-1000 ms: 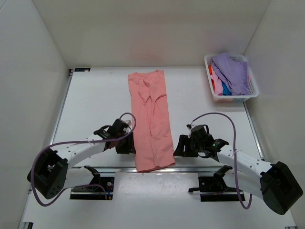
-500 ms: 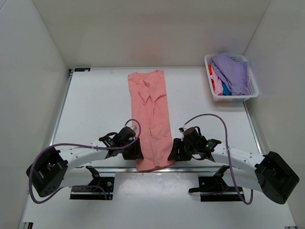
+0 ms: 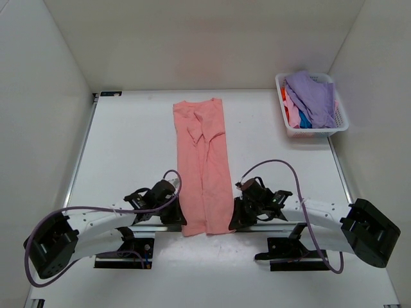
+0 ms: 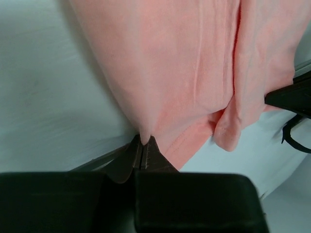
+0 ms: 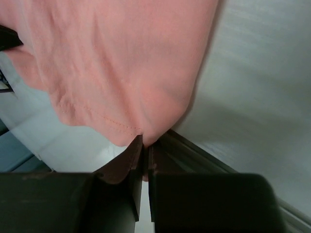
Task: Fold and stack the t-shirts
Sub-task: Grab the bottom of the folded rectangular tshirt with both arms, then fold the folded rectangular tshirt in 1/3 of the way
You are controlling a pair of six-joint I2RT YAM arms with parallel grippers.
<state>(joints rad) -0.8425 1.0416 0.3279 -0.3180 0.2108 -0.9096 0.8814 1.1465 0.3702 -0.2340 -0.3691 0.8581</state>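
centre of the top view: the salmon-pink t-shirt [image 3: 204, 163] lies on the worktop [image 3: 128, 147] as a long narrow strip, running from upper middle down to the near edge. both sides are folded inward and meet along a line down the middle. the top end is a bit crumpled, with a few creases. the bottom end crosses the metal rail [image 3: 148, 226] at the worktop's near edge.

left hand [image 3: 178, 217] sits at the strip's lower left corner and right hand [image 3: 235, 217] at its lower right corner, facing each other across the shirt. both arms are stretched low over the worktop.

left wrist view: left hand [image 4: 142, 145] has its fingers together, clamped on a small pinch of the shirt's edge. the fabric pulls up into a peak at the tips and the hem hangs loose to the right, with a rolled fold at lower right.

right wrist view: right hand [image 5: 144, 144] is the same, fingers pressed together on a pinch of fabric right by the stitched hem, cloth tented at the tips.

upper right of the top view: a white basket [image 3: 316, 133] sits by the right wall, well apart from the strip. a lavender-purple t-shirt [image 3: 311, 96] is heaped on top, with pink [image 3: 293, 115], blue [image 3: 304, 120] and orange-red [image 3: 283, 96] fabric showing under it.
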